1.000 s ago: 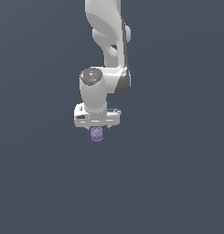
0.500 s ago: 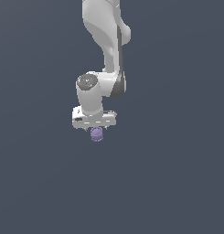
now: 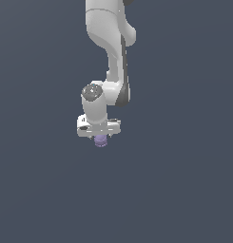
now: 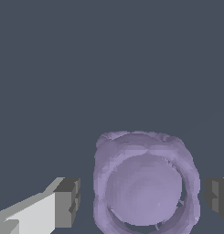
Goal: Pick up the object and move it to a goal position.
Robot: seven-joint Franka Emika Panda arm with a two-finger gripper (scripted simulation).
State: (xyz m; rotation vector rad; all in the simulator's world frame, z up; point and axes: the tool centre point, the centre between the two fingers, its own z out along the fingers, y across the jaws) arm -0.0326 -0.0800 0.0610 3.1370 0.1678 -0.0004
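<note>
Gripper (image 3: 101,137) shifted toward exterior view's left, astride object (image 4: 145,185).

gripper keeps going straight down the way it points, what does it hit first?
The purple object, most likely: it sits right under the gripper, between the open jaws with gaps either side. How far below is unclear.

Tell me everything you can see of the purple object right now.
The object is a small, squat, pale purple cylinder with a lumpy ridged side and a smooth, round, slightly domed end face turned toward the wrist camera. It looks matte. It sits between the fingers of the open hand, a visible gap on each side. In the exterior view it shows just beneath the hand.
</note>
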